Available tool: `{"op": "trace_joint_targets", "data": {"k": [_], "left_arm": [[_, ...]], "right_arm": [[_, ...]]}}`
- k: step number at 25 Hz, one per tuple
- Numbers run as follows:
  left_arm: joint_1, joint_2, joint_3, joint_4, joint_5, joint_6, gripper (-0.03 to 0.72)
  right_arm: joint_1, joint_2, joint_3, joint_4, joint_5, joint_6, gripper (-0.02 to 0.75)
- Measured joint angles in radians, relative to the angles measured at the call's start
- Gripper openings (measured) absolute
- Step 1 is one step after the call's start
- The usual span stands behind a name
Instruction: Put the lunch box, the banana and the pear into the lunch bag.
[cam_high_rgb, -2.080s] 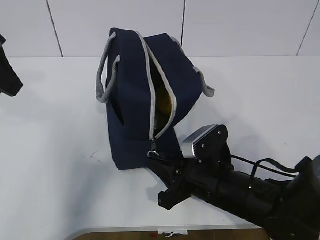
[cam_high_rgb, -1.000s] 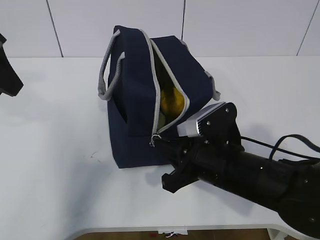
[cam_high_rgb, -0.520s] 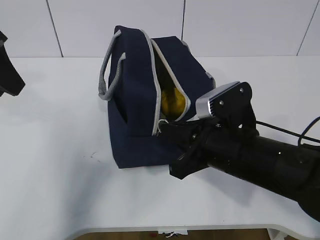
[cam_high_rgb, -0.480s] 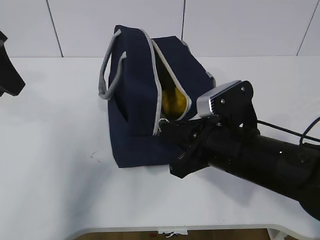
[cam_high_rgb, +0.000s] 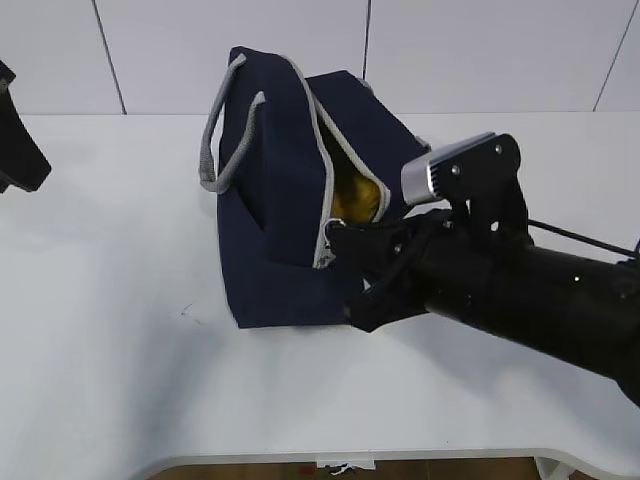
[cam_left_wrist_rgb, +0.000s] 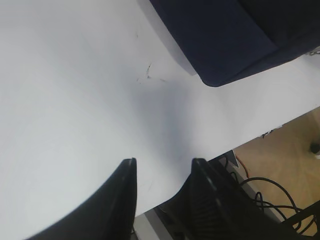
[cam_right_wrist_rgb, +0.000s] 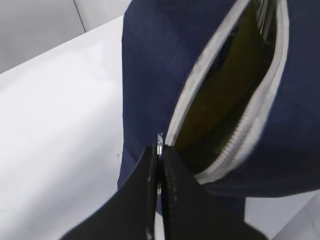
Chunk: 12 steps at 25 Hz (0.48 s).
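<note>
You had the right gripper (cam_right_wrist_rgb: 159, 165) clenched on the ring zipper pull (cam_right_wrist_rgb: 159, 140) of the lunch bag (cam_high_rgb: 280, 200), standing on the white table (cam_high_rgb: 100, 300) with yellow fruit (cam_high_rgb: 358, 198) inside, evidently to zip it, while the left gripper (cam_left_wrist_rgb: 162, 172) hung released, well clear.

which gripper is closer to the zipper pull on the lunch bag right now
Right. The right gripper is pinched on the zipper pull of the lunch bag; the left gripper hovers over the table, off its corner.
</note>
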Motion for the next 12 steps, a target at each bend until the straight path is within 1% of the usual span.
{"op": "trace_joint_targets", "data": {"k": [4,12], "left_arm": [[0.0,0.0,0.0,-0.007,0.0,0.0,0.274],[0.0,0.0,0.0,-0.03,0.0,0.0,0.258]], "right_arm": [[0.0,-0.023,-0.049,0.0,0.068,0.012,0.001],[0.002,-0.024,-0.158,-0.005,0.139,0.062,0.001]]}}
